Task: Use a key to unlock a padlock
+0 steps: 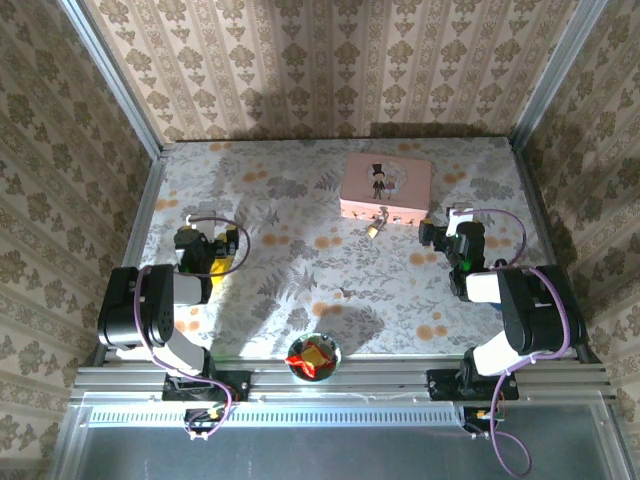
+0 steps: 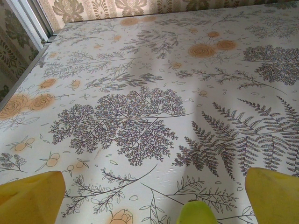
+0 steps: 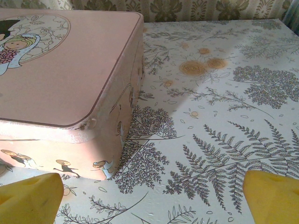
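While I am holding my left gripper (image 2: 154,198) and right gripper (image 3: 152,196) spread wide, grasping nothing, the padlock (image 1: 373,229) is lying just before the pink tin box (image 1: 388,185), the key (image 1: 343,292) sitting apart, nearer me.

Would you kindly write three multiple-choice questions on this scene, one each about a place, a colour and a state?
1. Where does the padlock lie?
A. by the near side of the tin box
B. on top of the box lid
C. against the far left wall

2. What colour are the fingers of the right gripper?
A. black
B. yellow
C. red

3. How do the right gripper's jaws stand?
A. shut on the padlock
B. shut on nothing
C. open, nothing between them

Answers:
1 A: the top view shows it at the box's near edge.
2 B: both fingers look yellow in the right wrist view.
3 C: the fingers sit far apart, with bare tabletop between them.
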Robot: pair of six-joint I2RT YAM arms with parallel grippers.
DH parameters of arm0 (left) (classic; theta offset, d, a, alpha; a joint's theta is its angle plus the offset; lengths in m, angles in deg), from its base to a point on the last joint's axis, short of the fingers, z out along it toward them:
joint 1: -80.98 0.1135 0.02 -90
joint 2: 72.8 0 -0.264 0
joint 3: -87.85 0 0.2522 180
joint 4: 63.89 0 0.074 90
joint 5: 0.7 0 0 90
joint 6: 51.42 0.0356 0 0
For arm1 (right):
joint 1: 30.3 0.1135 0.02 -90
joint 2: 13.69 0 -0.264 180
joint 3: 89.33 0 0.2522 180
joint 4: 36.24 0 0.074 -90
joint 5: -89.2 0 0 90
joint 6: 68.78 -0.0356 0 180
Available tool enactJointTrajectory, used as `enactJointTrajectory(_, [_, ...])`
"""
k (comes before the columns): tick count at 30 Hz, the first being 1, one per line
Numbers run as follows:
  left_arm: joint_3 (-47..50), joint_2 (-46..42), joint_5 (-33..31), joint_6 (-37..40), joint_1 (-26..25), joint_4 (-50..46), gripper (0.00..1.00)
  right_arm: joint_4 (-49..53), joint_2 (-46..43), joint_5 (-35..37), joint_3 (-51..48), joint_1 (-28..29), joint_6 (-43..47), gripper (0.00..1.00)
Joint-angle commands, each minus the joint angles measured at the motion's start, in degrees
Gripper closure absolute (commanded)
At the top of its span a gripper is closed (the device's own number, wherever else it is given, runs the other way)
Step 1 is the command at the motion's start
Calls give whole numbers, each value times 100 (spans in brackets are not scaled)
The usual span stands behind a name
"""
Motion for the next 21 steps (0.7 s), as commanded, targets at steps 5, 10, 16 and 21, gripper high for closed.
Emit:
enactJointTrajectory(5, [-105, -79, -34, 95, -17, -2, 0, -31, -12, 129, 46, 30, -59, 0])
enactJointTrajectory(10, [-104, -78, -29, 94, -17, -3, 0, -32, -21, 128, 46, 30, -59, 0])
enactJointTrajectory(16, [-106, -78, 45, 74, 10, -13, 0, -49, -21, 129, 33, 30, -59, 0])
enactJointTrajectory(21, [-67, -329, 160, 101, 19, -135, 0, 607, -394, 330, 222, 30, -148, 0])
